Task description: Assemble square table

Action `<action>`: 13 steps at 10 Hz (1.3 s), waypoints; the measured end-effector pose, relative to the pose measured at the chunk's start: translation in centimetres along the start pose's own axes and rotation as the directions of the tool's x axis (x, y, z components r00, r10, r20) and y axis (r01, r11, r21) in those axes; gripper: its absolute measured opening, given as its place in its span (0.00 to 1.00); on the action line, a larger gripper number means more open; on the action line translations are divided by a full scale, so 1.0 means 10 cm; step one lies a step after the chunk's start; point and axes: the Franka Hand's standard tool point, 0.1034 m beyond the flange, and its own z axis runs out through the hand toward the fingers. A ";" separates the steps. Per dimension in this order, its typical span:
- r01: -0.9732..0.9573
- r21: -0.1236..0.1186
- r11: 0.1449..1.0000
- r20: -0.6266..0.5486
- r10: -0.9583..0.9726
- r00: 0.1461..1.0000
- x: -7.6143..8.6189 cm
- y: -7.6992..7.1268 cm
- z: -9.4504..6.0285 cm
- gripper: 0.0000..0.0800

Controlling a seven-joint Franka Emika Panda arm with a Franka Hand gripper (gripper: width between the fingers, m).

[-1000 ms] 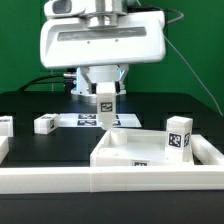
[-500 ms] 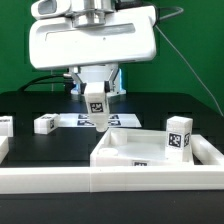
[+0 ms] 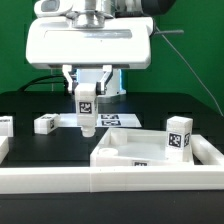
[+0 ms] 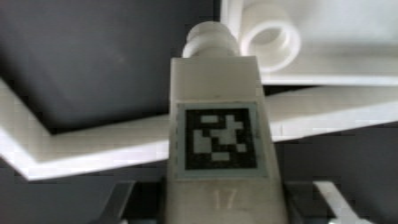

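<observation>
My gripper (image 3: 87, 92) is shut on a white table leg (image 3: 87, 110) with a black-and-white tag and holds it upright above the black table, left of the square tabletop (image 3: 128, 151) in the exterior view. The tabletop lies rimmed face up at the front right. In the wrist view the held leg (image 4: 217, 120) fills the middle, gripped low between my gripper (image 4: 222, 205) fingers. Its tip points toward a round socket (image 4: 270, 42) on the tabletop corner (image 4: 329, 50). Another tagged leg (image 3: 179, 135) stands at the tabletop's right. Two more legs (image 3: 45, 124) (image 3: 5, 126) lie at the left.
A long white rail (image 3: 60, 178) edges the front of the workspace and also shows in the wrist view (image 4: 71, 140). The marker board (image 3: 112, 119) lies flat behind the held leg. The large white robot base (image 3: 90, 45) stands at the back.
My gripper has moved with the leg toward the exterior view's left, away from the tabletop's back corner. The other parts have not moved.
</observation>
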 end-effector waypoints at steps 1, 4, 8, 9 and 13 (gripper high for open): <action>-0.001 0.004 1.000 0.000 0.001 1.000 0.00 -0.05 0.01 0.36; -0.003 0.019 1.000 -0.017 0.003 1.000 0.11 -0.25 0.06 0.36; -0.002 0.017 1.000 -0.014 0.002 1.000 0.10 -0.25 0.08 0.36; -0.001 0.017 1.000 -0.014 0.002 1.000 0.09 -0.25 0.09 0.36; 0.005 0.017 1.000 -0.016 -0.005 1.000 0.15 -0.30 0.19 0.36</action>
